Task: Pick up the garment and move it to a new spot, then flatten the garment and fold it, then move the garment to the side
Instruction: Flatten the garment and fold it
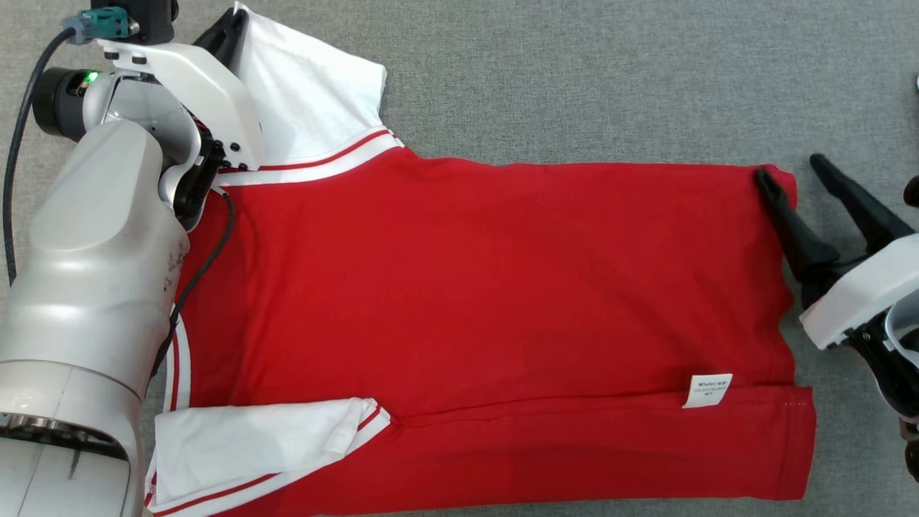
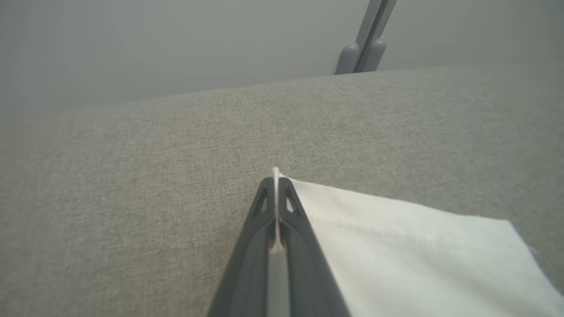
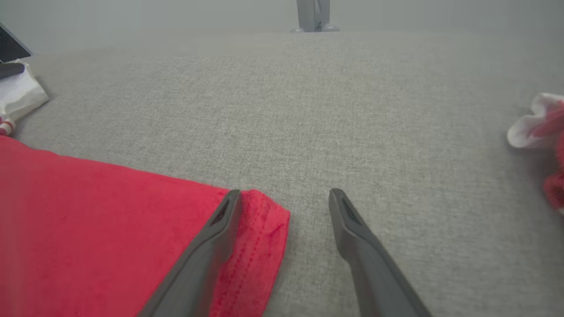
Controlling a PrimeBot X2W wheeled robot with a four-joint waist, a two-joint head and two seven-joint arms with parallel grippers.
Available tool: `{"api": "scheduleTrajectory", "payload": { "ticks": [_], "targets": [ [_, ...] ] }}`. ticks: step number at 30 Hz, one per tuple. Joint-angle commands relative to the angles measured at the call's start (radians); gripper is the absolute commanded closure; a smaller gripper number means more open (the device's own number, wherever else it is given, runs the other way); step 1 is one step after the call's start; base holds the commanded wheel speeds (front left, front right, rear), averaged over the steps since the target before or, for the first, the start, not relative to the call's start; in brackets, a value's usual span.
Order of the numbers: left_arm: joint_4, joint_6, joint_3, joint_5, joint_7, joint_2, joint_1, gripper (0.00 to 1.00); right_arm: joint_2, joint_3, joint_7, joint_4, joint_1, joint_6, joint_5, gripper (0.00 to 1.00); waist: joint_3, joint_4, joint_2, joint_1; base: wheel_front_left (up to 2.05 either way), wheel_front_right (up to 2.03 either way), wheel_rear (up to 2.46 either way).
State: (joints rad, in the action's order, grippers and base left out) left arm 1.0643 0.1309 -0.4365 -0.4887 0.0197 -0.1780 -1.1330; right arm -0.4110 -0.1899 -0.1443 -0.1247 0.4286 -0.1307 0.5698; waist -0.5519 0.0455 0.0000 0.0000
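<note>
- Now left end effector [image 2: 276, 181] pinches shut on the white sleeve [image 2: 396, 246] of the shirt [image 1: 467, 287].
- Right end effector [image 3: 284, 196] gapes wide, holding nothing, one finger [image 3: 211, 246] over the red hem [image 3: 264, 229].

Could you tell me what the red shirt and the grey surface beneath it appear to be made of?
The red shirt is likely a soft knit jersey, matte; it lies limp with a double-stitched hem. The grey surface seems a woven upholstery-like cloth, matte, with a fine visible weave.
</note>
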Motion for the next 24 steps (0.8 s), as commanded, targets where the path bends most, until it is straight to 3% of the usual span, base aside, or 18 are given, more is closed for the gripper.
{"api": "scheduleTrajectory", "payload": {
  "ticks": [1, 8, 9, 10, 11, 17, 24],
  "targets": [
    [0.001, -0.001, -0.006, -0.009, 0.007, -0.009, -0.014, 1.0, -0.017, 0.0, -0.027, 0.017, -0.016, 0.0, 0.011, 0.0, -0.001, 0.0, 0.0, 0.0, 0.0, 0.0, 0.0],
    [0.006, -0.001, -0.038, -0.039, 0.024, -0.017, -0.033, 1.0, -0.026, 0.004, -0.123, 0.089, -0.046, 0.0, 0.064, 0.02, -0.001, -0.001, 0.0, 0.0, 0.0, 0.0, 0.0],
    [0.006, -0.001, -0.043, -0.043, 0.026, -0.017, -0.034, 1.0, -0.023, 0.005, -0.134, 0.091, -0.044, 0.0, 0.071, 0.53, -0.001, -0.002, 0.0, 0.0, 0.0, 0.0, 0.0],
    [0.007, -0.001, -0.047, -0.048, 0.029, -0.017, -0.033, 1.0, -0.021, 0.005, -0.145, 0.088, -0.043, 0.0, 0.078, 0.67, 0.0, -0.003, 0.0, 0.0, 0.0, 0.0, 0.0],
    [0.008, -0.001, -0.051, -0.053, 0.031, -0.018, -0.033, 1.0, -0.017, 0.009, -0.153, 0.085, -0.041, 0.0, 0.088, 1.0, 0.0, -0.005, 0.0, 0.0, 0.0, 0.0, 0.0],
    [0.004, -0.001, -0.067, -0.07, 0.064, -0.023, -0.041, 1.0, -0.015, 0.023, -0.152, 0.083, -0.028, 0.0, 0.102, 1.0, 0.001, -0.012, 0.0, 0.0, 0.0, 0.0, 0.0],
    [-0.017, -0.001, -0.078, -0.095, 0.14, -0.039, -0.046, 1.0, -0.015, 0.044, -0.066, 0.107, -0.024, 0.0, 0.099, 1.0, 0.032, -0.018, 0.0, 0.0, 0.0, 0.0, 0.0]
  ]
}}
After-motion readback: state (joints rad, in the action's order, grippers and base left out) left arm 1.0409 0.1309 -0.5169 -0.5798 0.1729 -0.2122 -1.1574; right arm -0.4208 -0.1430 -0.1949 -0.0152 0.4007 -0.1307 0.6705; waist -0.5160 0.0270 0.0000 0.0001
